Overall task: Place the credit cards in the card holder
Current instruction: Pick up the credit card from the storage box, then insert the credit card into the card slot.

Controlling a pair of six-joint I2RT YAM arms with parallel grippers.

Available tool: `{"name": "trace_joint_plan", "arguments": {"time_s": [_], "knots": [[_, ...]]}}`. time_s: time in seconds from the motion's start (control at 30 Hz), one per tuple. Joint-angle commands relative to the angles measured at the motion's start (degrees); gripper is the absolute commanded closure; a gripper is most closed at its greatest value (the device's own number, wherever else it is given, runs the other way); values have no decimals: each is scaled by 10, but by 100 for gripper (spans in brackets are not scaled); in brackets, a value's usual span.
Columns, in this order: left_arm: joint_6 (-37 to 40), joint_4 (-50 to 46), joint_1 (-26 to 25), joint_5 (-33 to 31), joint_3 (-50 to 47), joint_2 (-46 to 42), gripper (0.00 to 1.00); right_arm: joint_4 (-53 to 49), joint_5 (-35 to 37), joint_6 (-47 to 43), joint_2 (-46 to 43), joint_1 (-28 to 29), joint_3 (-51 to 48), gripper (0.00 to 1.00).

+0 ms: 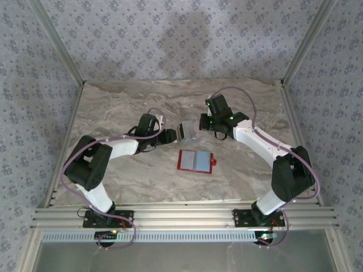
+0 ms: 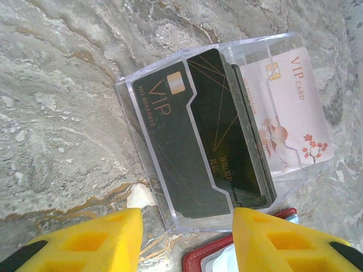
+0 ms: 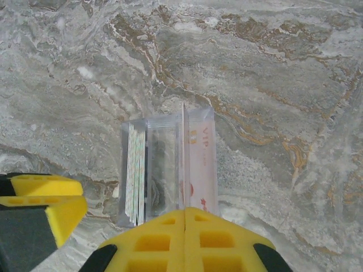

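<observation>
- The left claw (image 1: 172,136) and the right claw (image 1: 200,123) face each other across a small clear plastic box (image 1: 189,131), which stands on the marbled surface (image 1: 125,113) between them.
- The card holder (image 1: 195,161) lies flat and open, red rim around pale pockets. It is on the arm-base side of both claws, near the box but apart from it.
- The left claw is partly open, with its yellow fingers (image 2: 91,241) spread and a clear gap between them.
- The near end of the box sits at that gap, just past the fingertips. I cannot tell whether the fingers touch the box.
- The credit cards (image 2: 195,136) are in the box, straight ahead of the left claw. A stack of dark ones marked VIP takes the middle.
- A pale pink card (image 2: 295,113) stands at the far side, to that claw's right, and reaches out past the box wall.
- A red corner of the card holder shows just inside the left claw's right-hand finger.
- The right claw's fingers are pressed together with no gap.
- In the right wrist view the pink card stands edge-on, directly ahead of the seam between those fingers, and its thin edge runs up to the fingertips. I cannot tell whether it is pinched there.
- To the right claw's left, the box holds a dark card and a pack of pale card edges. Beyond them is a finger of the left claw.
</observation>
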Motion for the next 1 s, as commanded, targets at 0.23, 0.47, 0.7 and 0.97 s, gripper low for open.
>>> {"name": "trace_joint_plan", "arguments": {"time_s": [0.23,0.47,0.7,0.97], "knots": [[0,-17,-1,-20,-48,-80,51,13,12,22,-88,12,-56,100],[18,-37,-41,-53,-80,-108,49,48,-27,43,-155,34,-131,100],[46,-73,-109,-113,-83,-111,49,102,-68,76,-203,66,-230,100],[62,-96,-163,-173,-61,-70,52,166,-119,119,-219,86,-324,100]]}}
